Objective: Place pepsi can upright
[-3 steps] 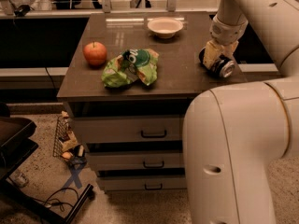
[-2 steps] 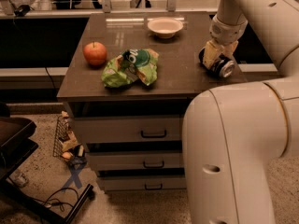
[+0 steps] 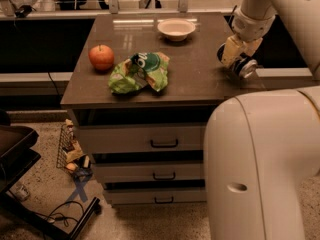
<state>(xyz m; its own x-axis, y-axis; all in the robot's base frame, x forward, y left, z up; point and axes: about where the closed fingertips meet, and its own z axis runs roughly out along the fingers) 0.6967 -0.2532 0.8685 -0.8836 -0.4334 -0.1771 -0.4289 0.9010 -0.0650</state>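
Note:
The pepsi can is dark blue with a silver end. It is held tilted just above the right edge of the dark counter, its silver end facing the camera. My gripper reaches down from the upper right and sits right over the can, with pale fingers against its left side. The gripper appears closed around the can. Much of the can's body is hidden behind the fingers.
A red apple sits at the counter's left. A crumpled green chip bag lies in the middle. A white bowl stands at the back. Drawers are below the counter. My robot's large white body fills the lower right.

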